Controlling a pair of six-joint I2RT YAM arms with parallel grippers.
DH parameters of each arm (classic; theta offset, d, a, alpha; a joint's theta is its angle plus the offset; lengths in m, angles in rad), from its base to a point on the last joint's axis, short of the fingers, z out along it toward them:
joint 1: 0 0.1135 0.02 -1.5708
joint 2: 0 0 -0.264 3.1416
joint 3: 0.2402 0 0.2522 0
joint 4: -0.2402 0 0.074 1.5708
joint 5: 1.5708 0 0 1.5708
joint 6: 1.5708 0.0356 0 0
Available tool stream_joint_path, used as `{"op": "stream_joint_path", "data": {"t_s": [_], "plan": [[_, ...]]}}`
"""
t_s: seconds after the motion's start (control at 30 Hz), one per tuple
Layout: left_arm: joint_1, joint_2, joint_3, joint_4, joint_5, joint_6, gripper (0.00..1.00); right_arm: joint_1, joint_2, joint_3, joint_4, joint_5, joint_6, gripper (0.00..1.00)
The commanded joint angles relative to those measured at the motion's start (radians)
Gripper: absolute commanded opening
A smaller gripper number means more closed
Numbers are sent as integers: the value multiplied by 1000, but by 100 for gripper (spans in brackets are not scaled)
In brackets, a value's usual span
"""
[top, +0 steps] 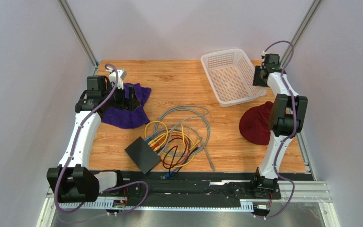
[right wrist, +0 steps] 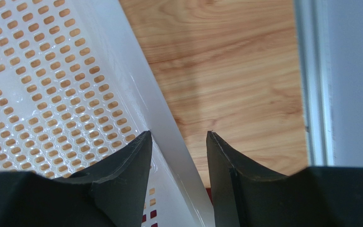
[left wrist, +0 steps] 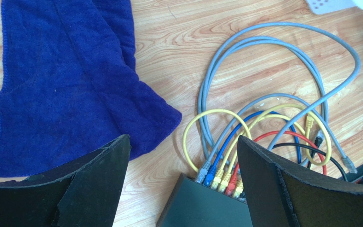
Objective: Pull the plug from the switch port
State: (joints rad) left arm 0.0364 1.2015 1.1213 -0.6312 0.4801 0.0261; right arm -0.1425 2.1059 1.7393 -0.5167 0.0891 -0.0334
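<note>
The switch (top: 142, 155), a flat matte black box, is seen lying near the front edge of the table (top: 178, 78), left of centre, with its socket edge turned toward the far right. A row of plugs (left wrist: 219, 177) (grey, blue, yellow, red, yellow) is seated in it, and smooth round cables (top: 181, 142) are looped loosely over the wood-grain top. The plug colours are made out best in the left wrist view; the whole box is shown only from above. The left gripper (left wrist: 182, 138) is held spread wide, with nothing between its fingers, beside a fuzzy blue towel (left wrist: 65, 85). The right gripper (right wrist: 177, 135) is set astride the glossy perforated wall of a white plastic basket (right wrist: 51, 71), well apart from the switch; whether that wall is pinched cannot be told. A dark red cloth (top: 255, 124) is seen near the basket.
</note>
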Motion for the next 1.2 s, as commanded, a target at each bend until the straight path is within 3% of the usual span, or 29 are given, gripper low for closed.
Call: {"op": "stream_joint_path", "data": {"t_s": [0.0, 0.07, 0.13, 0.2, 0.3, 0.4, 0.47, 0.5, 0.53, 0.73, 1.0, 1.17], "plan": [[7, 9, 15, 30, 20, -12, 91, -34, -76, 20, 12, 46, -23, 49], [7, 10, 11, 33, 17, -12, 91, -29, -109, 12, 17, 9, -19, 57], [5, 13, 5, 33, 12, -12, 91, -8, -136, 3, 14, -11, 7, 75], [5, 29, 5, 34, 15, -2, 91, 12, -191, -6, 17, -20, 26, 83], [3, 97, 38, 27, -3, 35, 91, 60, -283, -32, 36, -74, 59, 87], [2, 197, 104, 4, -15, 81, 84, 119, -371, -60, 37, -74, 69, 89], [3, 252, 138, -16, -58, 110, 62, 179, -426, -107, 40, -74, 64, 89], [2, 318, 182, -33, -90, 123, 44, 196, -481, -127, 38, -75, 58, 89], [3, 360, 214, -59, -98, 150, 0, 228, -513, -148, 31, -130, 55, 89], [3, 685, 477, -243, -124, 97, 0, 371, -726, -398, -2, -241, -52, 85], [3, 990, 731, -376, -245, 141, 0, 394, -808, -583, -25, -272, -56, 84], [42, 988, 683, -355, -371, 127, 0, 394, -782, -577, -23, -276, -63, 84]]}}
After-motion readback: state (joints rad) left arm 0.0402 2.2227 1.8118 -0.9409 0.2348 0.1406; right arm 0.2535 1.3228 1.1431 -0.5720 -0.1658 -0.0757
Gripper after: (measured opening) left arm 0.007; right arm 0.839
